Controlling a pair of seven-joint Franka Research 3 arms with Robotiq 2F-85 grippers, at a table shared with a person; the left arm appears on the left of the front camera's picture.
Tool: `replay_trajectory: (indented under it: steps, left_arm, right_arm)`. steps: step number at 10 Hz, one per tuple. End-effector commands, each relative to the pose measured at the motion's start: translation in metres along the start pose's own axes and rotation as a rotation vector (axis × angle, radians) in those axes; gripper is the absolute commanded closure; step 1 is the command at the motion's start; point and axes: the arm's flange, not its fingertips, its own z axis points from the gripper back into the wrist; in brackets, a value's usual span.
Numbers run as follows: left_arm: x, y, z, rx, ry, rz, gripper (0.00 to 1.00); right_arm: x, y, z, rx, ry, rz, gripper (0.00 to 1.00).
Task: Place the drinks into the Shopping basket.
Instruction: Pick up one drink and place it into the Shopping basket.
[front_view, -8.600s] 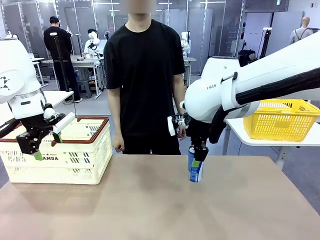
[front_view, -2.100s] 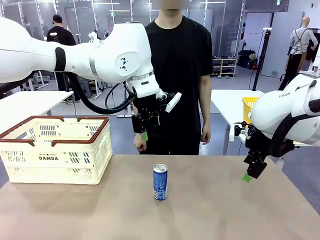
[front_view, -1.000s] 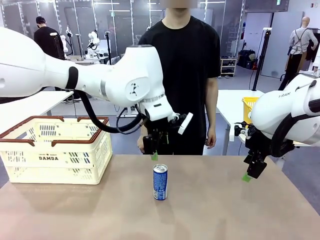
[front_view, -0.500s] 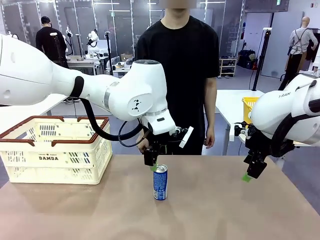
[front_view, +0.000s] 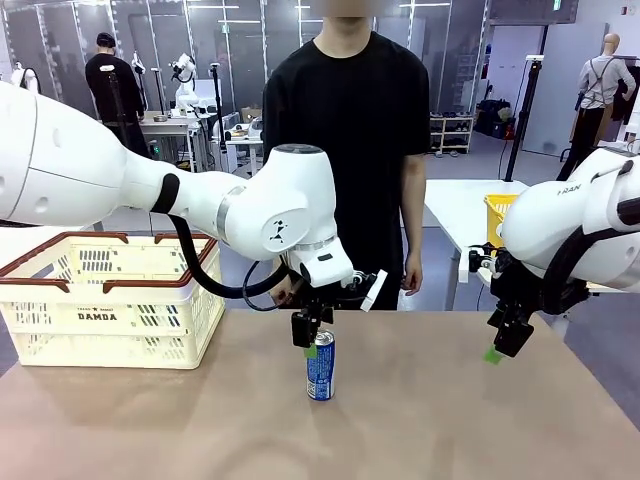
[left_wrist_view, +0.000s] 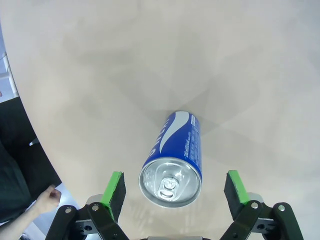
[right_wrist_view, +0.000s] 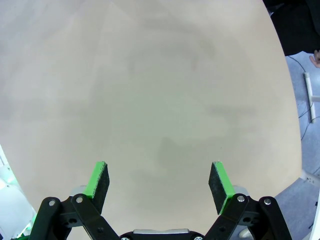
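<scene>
The left gripper (front_view: 310, 340) hangs directly over a blue can (front_view: 320, 365), its jaws spread wide with nothing between them yet; in the left wrist view the green pads (left_wrist_view: 114, 189) stand to either side of the can's silver top, clear of it. The can stands upright near the middle of the table (front_view: 450, 420), blue with a white swirl and white lettering down its side that is too small to read. Half a second ago the gripper sat a little higher, just behind the can's top; it has since come down to rim level. The right gripper (front_view: 505, 342) is also wide open and empty, held above the table's right part, in the same spot as a second ago. At the table's left end sits the Shopping basket (front_view: 110, 300), cream with a brown rim, "DAMDA" printed on its side. A person (front_view: 350, 150) in a black T-shirt stands at the far edge, arms at their sides.
</scene>
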Motion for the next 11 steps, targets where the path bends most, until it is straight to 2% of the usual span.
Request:
replay_trajectory:
  steps: [1, 10, 11]
  left_arm:
    - [-0.001, 0.0, -0.008, 0.012, -0.003, 0.025, 0.0]
    - [-0.002, 0.011, -0.028, -0.024, -0.038, 0.047, 0.0]
    - [-0.003, 0.011, -0.029, -0.023, -0.047, 0.045, 0.07]
  right_arm:
    - [-0.001, 0.002, 0.001, 0.004, 0.006, 0.004, 0.0]
    - [-0.001, 0.002, 0.001, 0.004, 0.006, 0.004, 0.0]
    - [-0.001, 0.002, 0.001, 0.004, 0.006, 0.004, 0.0]
